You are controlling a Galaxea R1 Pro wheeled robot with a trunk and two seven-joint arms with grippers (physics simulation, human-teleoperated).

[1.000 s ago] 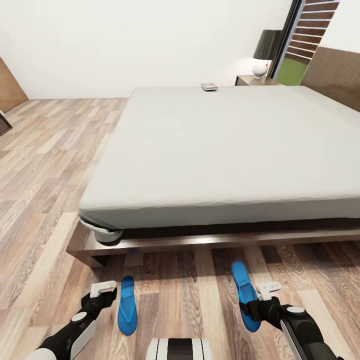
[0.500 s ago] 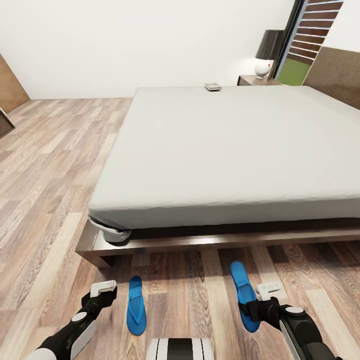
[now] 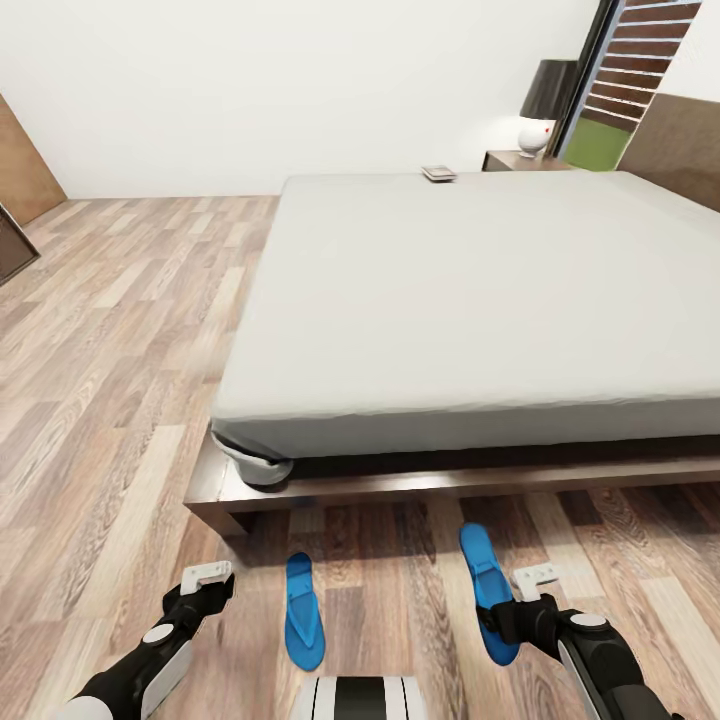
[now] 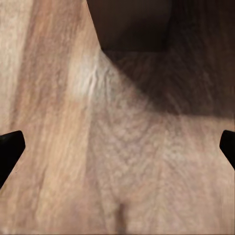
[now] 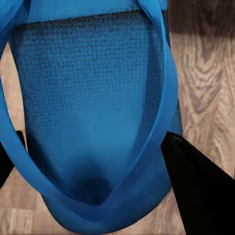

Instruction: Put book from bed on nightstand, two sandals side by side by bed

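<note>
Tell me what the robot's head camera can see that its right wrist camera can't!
Head view alone: the big bed with an off-white mattress and dark wooden frame, a small thin book at its far edge, a dark nightstand with a lamp, a second bright blue sandal, and the left gripper.

Right wrist view alone: the woven texture of a bright blue sandal up close.

Both: that sandal, wood-plank floor.

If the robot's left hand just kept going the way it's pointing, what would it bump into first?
Most likely the bare wood-plank floor: the left hand is open, with planks between its fingertips. The bed frame's dark corner lies further ahead, though depth is unclear.
</note>
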